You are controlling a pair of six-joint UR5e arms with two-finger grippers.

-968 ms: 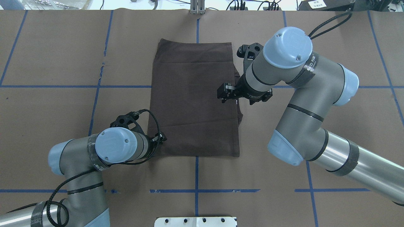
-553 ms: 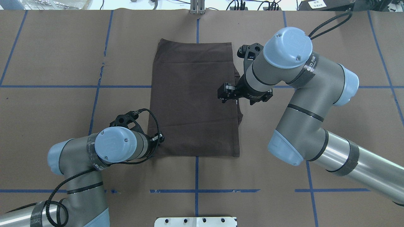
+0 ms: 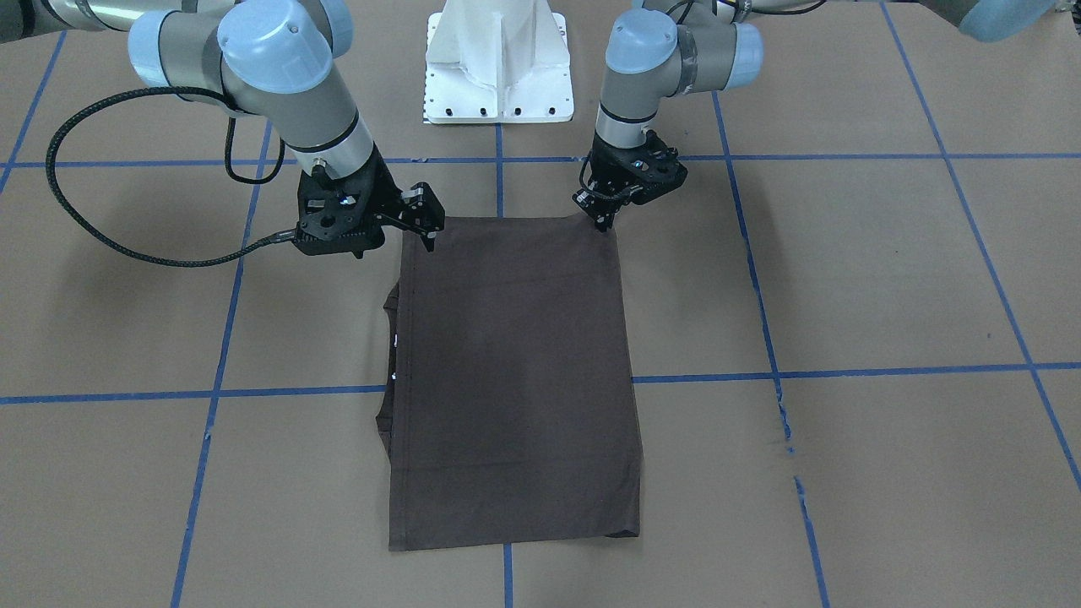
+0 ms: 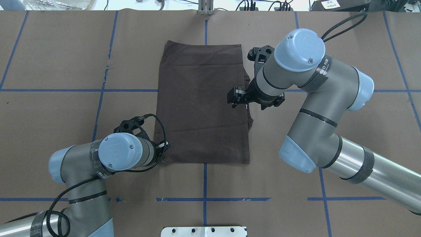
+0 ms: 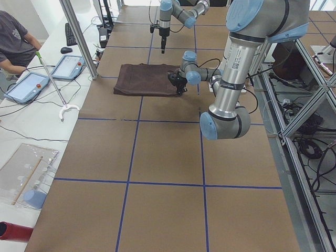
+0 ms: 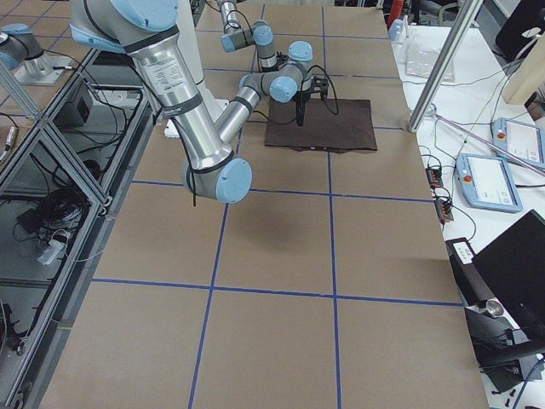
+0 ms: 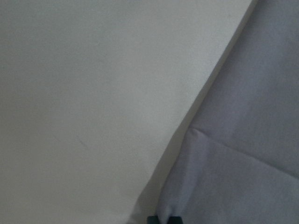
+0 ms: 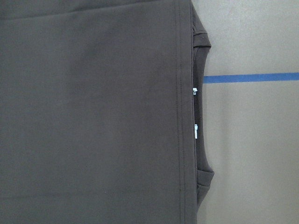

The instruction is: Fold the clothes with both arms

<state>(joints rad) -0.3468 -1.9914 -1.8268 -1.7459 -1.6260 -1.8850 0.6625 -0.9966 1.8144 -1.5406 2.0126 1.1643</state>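
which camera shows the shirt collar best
The right wrist-mounted view: the collar sticks out close-up from under the folded T-shirt edge. Overhead and front-facing views show only a sliver; the side views are too small; the left wrist view misses it.

I see bare table (image 4: 49, 125) lying open on both outer sides of the flat T-shirt (image 4: 200, 105) and beyond its far edge. The left gripper (image 4: 163, 144) occupies the shirt's near left corner. The right gripper (image 4: 232, 98) hangs over its right edge, and the white base pedestal (image 4: 204, 231) bounds the near side.
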